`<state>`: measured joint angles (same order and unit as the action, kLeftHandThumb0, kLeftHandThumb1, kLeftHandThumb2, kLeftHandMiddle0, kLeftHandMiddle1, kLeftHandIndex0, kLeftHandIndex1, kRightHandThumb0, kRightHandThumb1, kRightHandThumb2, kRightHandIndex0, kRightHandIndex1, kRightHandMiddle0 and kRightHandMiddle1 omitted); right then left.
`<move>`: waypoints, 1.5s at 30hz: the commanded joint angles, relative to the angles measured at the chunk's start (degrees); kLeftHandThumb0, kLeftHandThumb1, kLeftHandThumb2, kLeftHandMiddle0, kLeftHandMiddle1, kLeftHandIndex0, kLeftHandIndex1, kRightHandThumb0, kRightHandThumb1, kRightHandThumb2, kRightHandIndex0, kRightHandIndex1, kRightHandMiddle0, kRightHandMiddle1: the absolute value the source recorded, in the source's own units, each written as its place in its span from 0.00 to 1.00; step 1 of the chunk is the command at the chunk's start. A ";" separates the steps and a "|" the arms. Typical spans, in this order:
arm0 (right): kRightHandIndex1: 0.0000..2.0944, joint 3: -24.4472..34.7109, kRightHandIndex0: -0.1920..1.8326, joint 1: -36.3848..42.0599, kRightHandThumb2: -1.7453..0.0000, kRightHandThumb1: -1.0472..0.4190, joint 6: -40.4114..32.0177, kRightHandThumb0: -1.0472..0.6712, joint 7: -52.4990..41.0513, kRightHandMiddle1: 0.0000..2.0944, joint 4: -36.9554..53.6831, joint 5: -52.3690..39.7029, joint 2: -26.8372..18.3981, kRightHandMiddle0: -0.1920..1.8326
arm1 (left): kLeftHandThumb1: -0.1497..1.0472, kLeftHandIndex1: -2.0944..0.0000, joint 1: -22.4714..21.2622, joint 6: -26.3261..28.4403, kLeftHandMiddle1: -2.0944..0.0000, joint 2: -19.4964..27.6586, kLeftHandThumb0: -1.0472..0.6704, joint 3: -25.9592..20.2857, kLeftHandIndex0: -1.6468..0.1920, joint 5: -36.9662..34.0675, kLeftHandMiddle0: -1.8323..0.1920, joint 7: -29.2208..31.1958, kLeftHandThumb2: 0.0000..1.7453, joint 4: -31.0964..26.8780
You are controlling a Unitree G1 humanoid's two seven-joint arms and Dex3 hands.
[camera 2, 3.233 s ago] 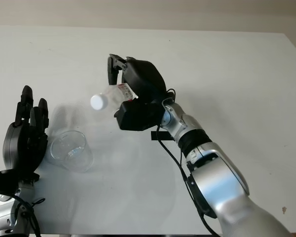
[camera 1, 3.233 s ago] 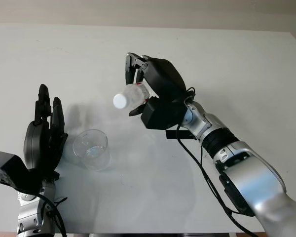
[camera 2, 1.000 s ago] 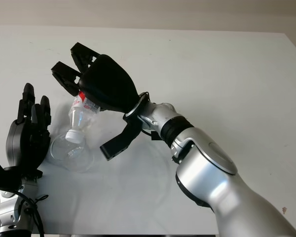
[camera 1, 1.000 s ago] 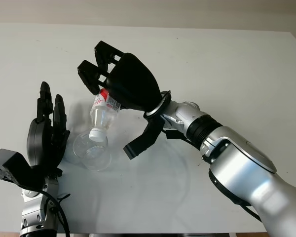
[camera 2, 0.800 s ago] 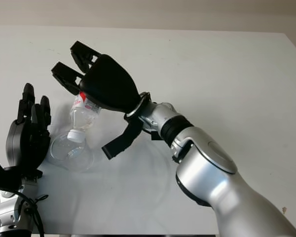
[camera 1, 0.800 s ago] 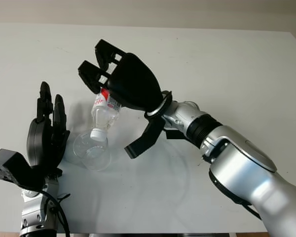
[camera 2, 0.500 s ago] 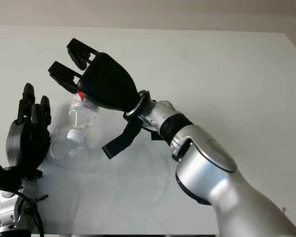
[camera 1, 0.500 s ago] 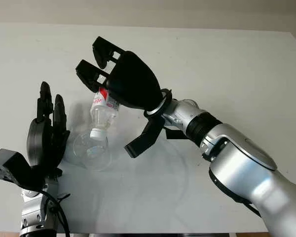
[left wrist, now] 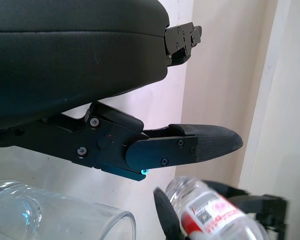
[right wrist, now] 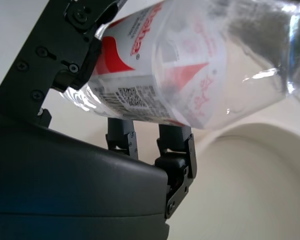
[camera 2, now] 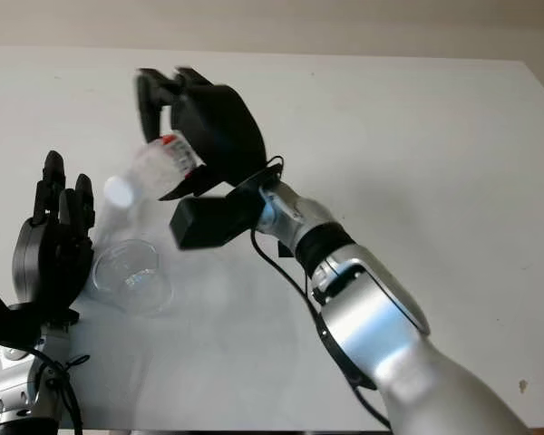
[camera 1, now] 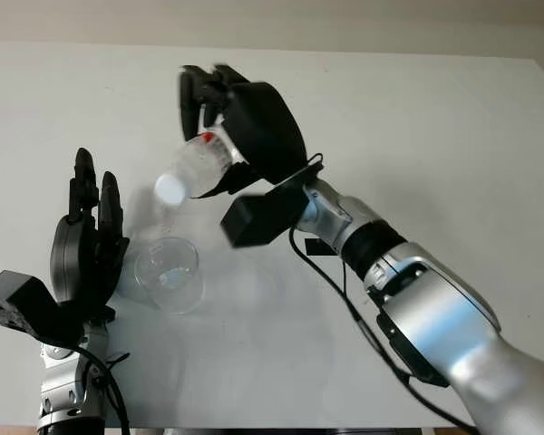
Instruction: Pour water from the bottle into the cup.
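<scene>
Right hand [camera 1: 240, 136] holds bottle [camera 1: 195, 169] tilted, cap toward cup [camera 1: 168, 274].

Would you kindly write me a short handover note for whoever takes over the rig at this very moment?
Right hand: shut on the bottle, held in the air above and beyond the cup, lying roughly level with its white cap still on and pointing toward the left hand.
Left hand: open, upright right beside the cup, not gripping it.
Cup: standing upright on the white table; its contents cannot be judged.
Done: bottle picked up and tipped over the cup.
Left: carry the bottle back and set it down.
</scene>
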<state>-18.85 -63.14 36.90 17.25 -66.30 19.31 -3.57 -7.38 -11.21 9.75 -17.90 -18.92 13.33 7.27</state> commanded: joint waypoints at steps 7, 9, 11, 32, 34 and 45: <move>1.00 12.04 0.67 4.62 0.77 0.00 -12.19 0.40 -20.33 1.00 8.36 -15.17 -0.80 0.50 | 1.00 0.97 2.01 0.23 0.97 -0.95 0.18 0.61 0.99 0.58 0.98 -0.22 0.28 1.67; 1.00 14.73 0.69 6.92 0.76 0.00 -18.81 0.39 -25.90 1.00 12.84 -19.36 -1.70 0.51 | 1.00 0.97 2.31 0.13 0.97 -1.11 0.18 0.69 0.99 0.56 0.97 -0.13 0.28 1.48; 1.00 17.14 0.68 10.05 0.75 0.00 -25.84 0.39 -30.30 1.00 18.81 -23.31 -2.71 0.49 | 1.00 0.97 2.60 0.01 0.97 -1.25 0.18 0.76 0.99 0.56 0.97 -0.03 0.28 1.38; 1.00 22.49 0.68 35.96 0.75 0.00 -56.59 0.35 -38.99 1.00 60.09 -29.20 -14.00 0.55 | 1.00 0.99 1.34 0.06 0.98 -1.19 0.17 1.87 1.00 0.61 0.99 1.07 0.31 3.57; 1.00 22.42 0.67 36.69 0.74 0.00 -56.55 0.34 -38.45 1.00 60.74 -28.87 -13.88 0.54 | 1.00 1.00 1.27 0.13 0.98 -1.16 0.16 1.88 1.00 0.56 0.99 1.13 0.31 3.62; 1.00 20.96 0.69 38.76 0.73 0.00 -52.48 0.35 -35.23 1.00 58.07 -25.51 -11.93 0.55 | 1.00 1.00 1.35 -0.53 0.98 -1.19 0.17 1.31 1.00 -0.20 0.99 1.72 0.31 3.69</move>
<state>2.16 -24.66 -16.67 -18.20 -8.23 -6.37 -15.79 -7.89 -11.91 9.50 -16.60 -18.83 14.89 9.40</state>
